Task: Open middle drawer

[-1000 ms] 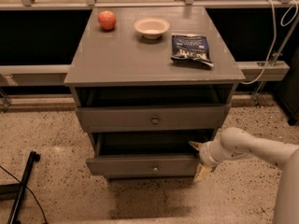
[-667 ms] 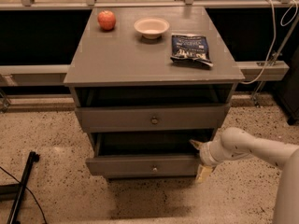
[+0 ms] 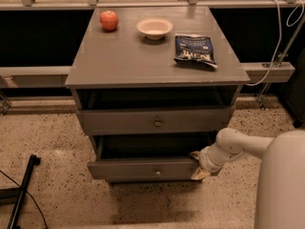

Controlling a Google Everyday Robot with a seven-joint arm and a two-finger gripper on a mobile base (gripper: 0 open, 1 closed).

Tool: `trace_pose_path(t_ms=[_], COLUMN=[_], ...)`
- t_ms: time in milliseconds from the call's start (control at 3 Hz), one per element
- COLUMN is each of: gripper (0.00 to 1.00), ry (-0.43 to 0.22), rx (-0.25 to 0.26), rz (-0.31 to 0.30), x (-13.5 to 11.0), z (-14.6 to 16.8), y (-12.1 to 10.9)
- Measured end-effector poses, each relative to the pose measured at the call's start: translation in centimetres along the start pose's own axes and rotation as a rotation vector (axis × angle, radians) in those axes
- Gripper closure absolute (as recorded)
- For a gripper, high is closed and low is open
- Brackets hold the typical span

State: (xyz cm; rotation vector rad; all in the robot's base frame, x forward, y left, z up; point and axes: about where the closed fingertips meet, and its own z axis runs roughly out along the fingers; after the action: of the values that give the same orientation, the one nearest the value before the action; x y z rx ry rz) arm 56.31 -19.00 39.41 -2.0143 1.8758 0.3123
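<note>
The middle drawer point(image 3: 143, 170) stands pulled out below the tabletop's point(image 3: 133, 56) front edge. Our tool point(image 3: 198, 165) sits at the drawer's right end; we cannot tell its grip.

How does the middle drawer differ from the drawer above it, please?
The middle drawer juts farther forward than the upper drawer. The gripper sits at the middle drawer's right end, away from the upper drawer. Both are grey with a small round knob.
</note>
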Motion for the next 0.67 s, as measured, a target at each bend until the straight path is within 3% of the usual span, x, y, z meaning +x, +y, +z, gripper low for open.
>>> trace_pose_path(t_ms=[333,667], gripper=[0.48,0.42], ry=[0.002,0.002], rx=[-0.028,-0.027], rz=[0.004,0.002], x=[-0.33,-0.55], z=[-0.13,-0.55], y=[1.32,1.47])
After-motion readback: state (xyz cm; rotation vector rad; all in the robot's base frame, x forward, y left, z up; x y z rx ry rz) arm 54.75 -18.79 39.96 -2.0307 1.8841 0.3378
